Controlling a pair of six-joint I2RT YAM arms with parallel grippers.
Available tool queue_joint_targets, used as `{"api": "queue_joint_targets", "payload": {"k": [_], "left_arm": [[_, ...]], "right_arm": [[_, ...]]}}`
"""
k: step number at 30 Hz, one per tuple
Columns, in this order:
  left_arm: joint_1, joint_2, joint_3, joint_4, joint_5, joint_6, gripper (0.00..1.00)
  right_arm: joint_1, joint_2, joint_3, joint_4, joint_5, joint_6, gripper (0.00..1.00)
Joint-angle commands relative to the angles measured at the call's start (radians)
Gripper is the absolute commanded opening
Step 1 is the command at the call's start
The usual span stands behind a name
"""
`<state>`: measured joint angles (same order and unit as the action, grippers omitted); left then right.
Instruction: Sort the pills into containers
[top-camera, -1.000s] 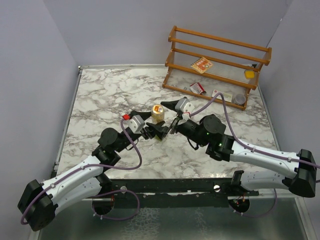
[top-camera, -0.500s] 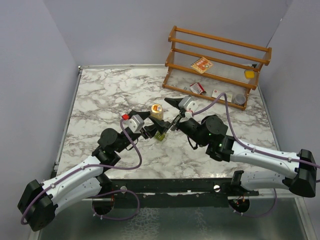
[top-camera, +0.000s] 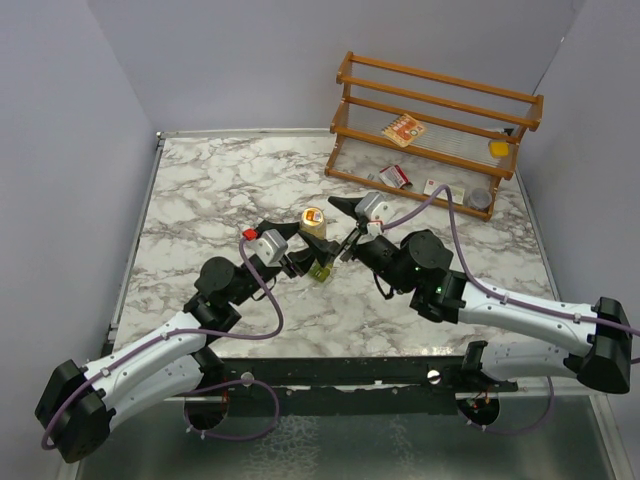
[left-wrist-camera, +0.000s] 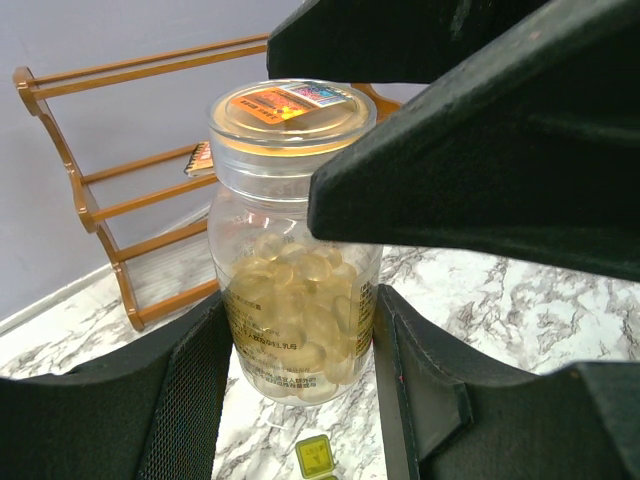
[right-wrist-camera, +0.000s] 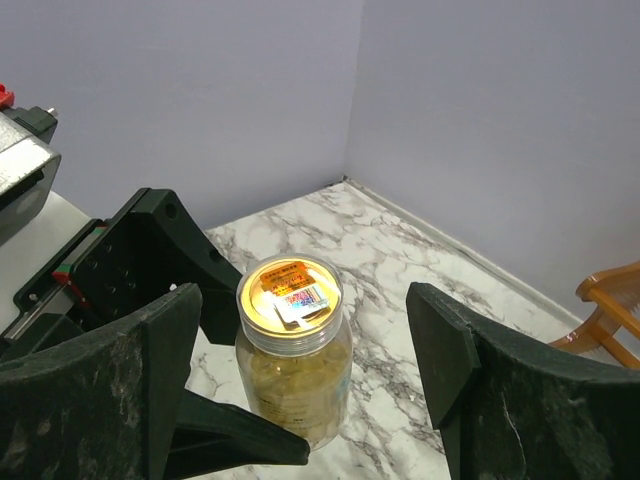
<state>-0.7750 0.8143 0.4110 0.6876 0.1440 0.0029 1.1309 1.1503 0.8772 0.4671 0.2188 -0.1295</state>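
Note:
A clear bottle (top-camera: 314, 222) with a gold-labelled lid is held upright above the marble table (top-camera: 200, 190). It is full of yellow-orange pills (left-wrist-camera: 300, 300). It also shows in the right wrist view (right-wrist-camera: 293, 350). The olive-green pill box (top-camera: 320, 272) lies on the table just in front of the bottle and shows low in the left wrist view (left-wrist-camera: 315, 457). My left gripper (top-camera: 306, 262) holds the bottle between its fingers (left-wrist-camera: 190, 400). My right gripper (top-camera: 338, 228) is open wide, its fingers (right-wrist-camera: 480, 380) flanking the bottle without touching it.
A wooden rack (top-camera: 440, 110) stands at the back right, holding a flat carton (top-camera: 404, 129) and a yellow block (top-camera: 498, 148). Red-and-white cartons (top-camera: 395, 176) and a small jar (top-camera: 478, 200) sit at its foot. Walls close in on the left and right.
The left gripper has drawn back a little, so the pill box that it covered now shows. The right gripper has shifted slightly towards the back beside the bottle.

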Motion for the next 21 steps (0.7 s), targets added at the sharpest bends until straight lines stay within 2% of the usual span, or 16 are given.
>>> {"api": "queue_joint_targets", "payload": {"k": [1,21], "left_arm": [[-0.007,-0.025,-0.011,0.057,0.006,-0.006,0.00],[-0.007,-0.027,-0.023,0.062,0.025,-0.003,0.00]], "right_arm": [[0.006,0.016,0.006,0.001,0.031,-0.013,0.83],[0.005,0.038,0.026,-0.002,0.042,-0.016,0.76]]}}
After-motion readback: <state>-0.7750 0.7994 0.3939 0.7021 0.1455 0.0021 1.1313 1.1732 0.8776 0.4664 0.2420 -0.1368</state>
